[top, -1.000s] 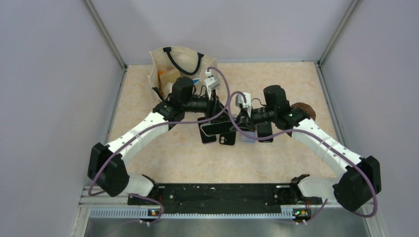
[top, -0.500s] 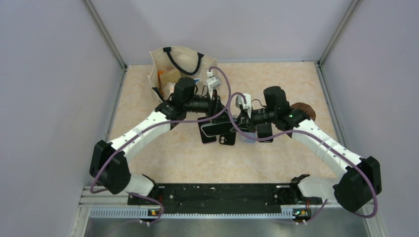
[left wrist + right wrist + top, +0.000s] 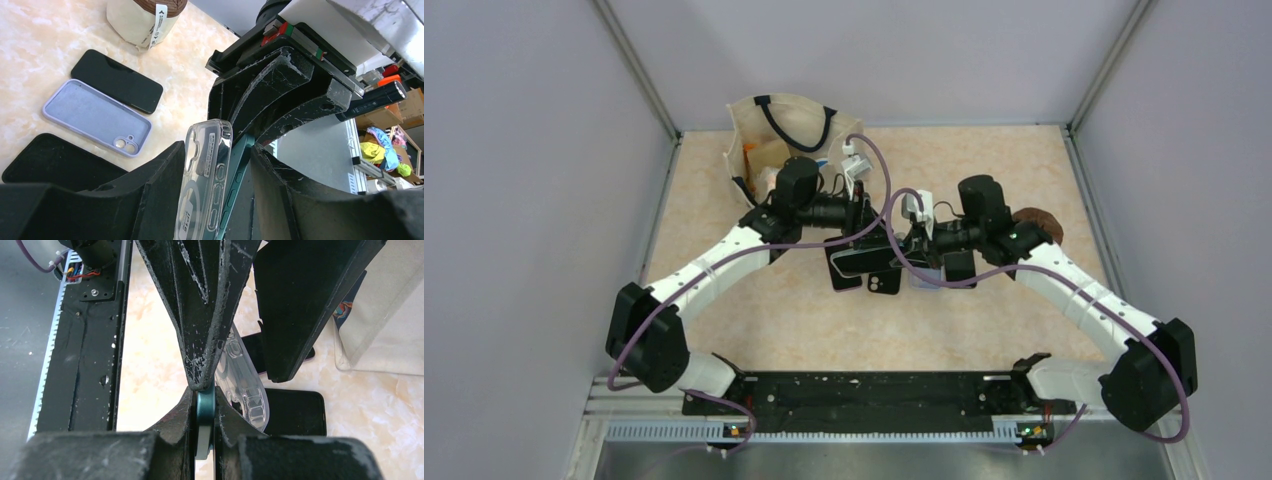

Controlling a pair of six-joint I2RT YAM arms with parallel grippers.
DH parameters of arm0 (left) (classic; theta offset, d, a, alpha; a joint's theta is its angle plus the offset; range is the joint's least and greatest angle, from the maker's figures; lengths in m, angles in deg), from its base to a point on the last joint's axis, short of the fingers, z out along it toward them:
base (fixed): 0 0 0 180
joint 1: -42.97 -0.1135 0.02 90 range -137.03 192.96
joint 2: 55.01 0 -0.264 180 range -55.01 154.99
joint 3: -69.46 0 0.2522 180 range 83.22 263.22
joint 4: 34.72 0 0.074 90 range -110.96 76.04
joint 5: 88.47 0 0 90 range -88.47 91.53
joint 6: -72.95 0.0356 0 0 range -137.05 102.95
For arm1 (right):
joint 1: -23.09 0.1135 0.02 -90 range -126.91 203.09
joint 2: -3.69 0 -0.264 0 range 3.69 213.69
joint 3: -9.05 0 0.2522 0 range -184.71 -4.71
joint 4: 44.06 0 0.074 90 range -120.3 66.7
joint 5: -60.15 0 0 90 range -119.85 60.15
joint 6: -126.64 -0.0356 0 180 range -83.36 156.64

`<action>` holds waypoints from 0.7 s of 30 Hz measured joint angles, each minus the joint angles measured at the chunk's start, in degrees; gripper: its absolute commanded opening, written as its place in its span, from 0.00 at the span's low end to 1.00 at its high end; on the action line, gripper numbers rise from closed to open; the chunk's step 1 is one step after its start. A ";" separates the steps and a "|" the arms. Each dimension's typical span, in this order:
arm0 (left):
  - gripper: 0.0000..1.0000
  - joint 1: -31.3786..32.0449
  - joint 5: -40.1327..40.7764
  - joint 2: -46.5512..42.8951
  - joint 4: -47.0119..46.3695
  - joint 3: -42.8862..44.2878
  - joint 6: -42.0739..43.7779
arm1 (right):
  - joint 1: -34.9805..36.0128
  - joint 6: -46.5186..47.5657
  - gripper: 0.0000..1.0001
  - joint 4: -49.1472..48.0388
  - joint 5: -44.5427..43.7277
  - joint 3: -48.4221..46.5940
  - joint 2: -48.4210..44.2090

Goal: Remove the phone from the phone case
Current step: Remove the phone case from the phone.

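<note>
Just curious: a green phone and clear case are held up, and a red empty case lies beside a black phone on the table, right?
The empty case on the table is pale lilac, not red; the left wrist view shows it. It does lie beside the flat black phone, and the dark green phone and clear plastic case are held up.
</note>
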 measured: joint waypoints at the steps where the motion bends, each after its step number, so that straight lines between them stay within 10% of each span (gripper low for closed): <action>1: 0.55 -0.02 -0.04 0.00 -0.22 -0.13 -0.15 | 0.00 0.00 0.00 -0.04 0.00 0.07 -0.02; 21: 0.55 -1.57 1.84 0.22 -2.38 -1.25 -3.43 | 0.09 0.31 0.00 -0.68 1.42 1.09 -0.39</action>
